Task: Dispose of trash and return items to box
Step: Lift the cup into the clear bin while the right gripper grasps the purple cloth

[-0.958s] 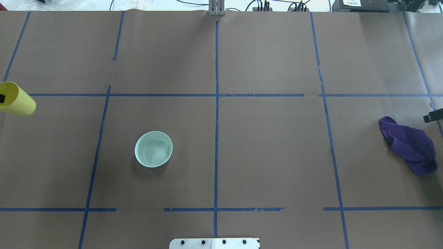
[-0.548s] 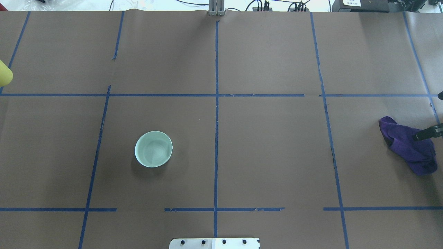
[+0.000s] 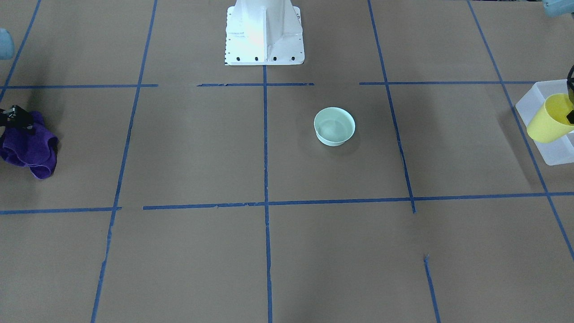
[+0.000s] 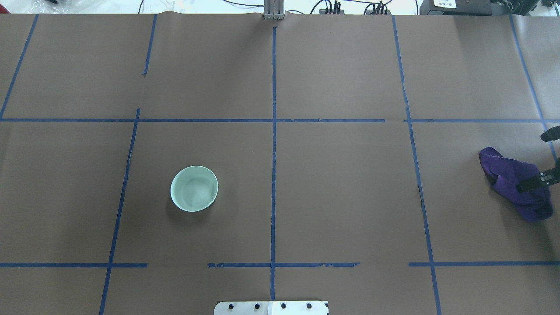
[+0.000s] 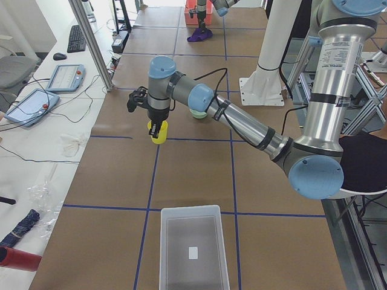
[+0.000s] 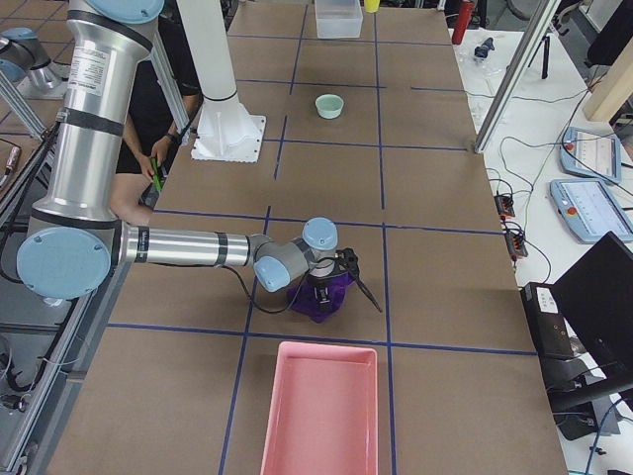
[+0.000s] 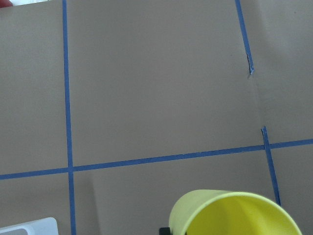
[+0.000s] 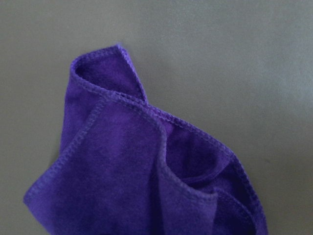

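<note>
Clasping yellow cup (image 3: 547, 123) aloft, left jaws; right jaws wide over purple cloth (image 4: 503, 170).

The front view's right edge cuts off box (image 3: 557, 155) and cup (image 3: 548, 122).

The bench (image 4: 341, 197) is covered in brown paper, marked into large cells by blue tape (image 4: 273, 153); some of the lines are broken or torn. The white robot base (image 3: 264, 33) is bolted at the middle of one long edge. A pale green bowl (image 4: 194, 188) stands upright inside a cell on the robot's left, touching no line. A crumpled purple cloth (image 4: 503, 168) lies far to the robot's right. Beyond it, at that end, lies a pink tray (image 6: 316, 411). At the opposite end lies the box (image 5: 193, 232), open side up.
</note>
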{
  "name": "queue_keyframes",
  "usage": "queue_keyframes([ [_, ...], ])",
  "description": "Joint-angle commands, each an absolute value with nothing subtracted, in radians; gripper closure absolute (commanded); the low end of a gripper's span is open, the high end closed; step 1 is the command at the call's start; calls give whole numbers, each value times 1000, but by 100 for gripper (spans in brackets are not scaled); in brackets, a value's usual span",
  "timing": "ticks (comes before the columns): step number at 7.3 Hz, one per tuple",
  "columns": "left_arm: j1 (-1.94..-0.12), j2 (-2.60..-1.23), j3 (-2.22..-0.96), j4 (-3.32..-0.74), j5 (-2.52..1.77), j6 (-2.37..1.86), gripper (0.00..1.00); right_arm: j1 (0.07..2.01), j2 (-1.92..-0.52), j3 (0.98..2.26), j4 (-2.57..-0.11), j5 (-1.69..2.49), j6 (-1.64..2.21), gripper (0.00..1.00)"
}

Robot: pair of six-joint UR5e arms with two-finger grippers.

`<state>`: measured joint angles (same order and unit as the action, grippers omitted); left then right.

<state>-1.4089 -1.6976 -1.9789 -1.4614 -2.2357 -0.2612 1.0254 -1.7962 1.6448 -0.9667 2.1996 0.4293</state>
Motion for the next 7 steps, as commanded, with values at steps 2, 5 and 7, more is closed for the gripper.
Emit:
queue_keyframes([
  [2,-1508,-1700,-1878,-1459,-2227,-60,100,1019,-1796,1647,-960,2204,431,100],
  [5,-1621,-1701,-1754,-1465,-2185,128,100,1028,-1805,1712,-965,2215,433,100],
  [7,-1681,-1704,-1668,-1497,-2137,197,100,1049,-1809,1776,-985,2221,433,100],
])
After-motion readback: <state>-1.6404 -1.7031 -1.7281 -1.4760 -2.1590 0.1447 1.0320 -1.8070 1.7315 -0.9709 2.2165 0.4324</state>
